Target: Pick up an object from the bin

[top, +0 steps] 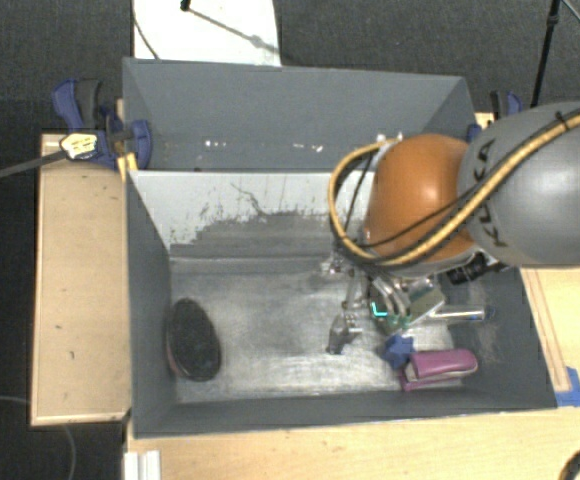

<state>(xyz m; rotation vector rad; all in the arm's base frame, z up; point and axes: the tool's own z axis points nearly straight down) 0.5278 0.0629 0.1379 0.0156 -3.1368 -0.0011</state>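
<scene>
Where the arm (550, 193) comes in over the bin's right wall, its thick grey link lies nearly level, angled down toward the left. Orange cover (415, 193) sits at the wrist, rounded, with yellow-and-black cables (348, 183) looped around its left side.

Below the cover the wrist turns downward. The gripper (340, 336) hangs low over the bin (270, 118) floor, right of centre and toward the front wall. Tip looks close to the scuffed bare metal; contact cannot be judged. Whether the gripper is spread or pressed together cannot be told from this angle. Nothing seen in its grasp.

Nearest thing: a purple oblong object (442, 364), lying flat along the front wall, just right of the gripper. A small blue piece (398, 348) sits at its left end. A thin silvery bar (462, 315) shows behind it, partly under the wrist hardware.

Black oval object (192, 340) lies in the front-left corner, well apart from the gripper.
</scene>
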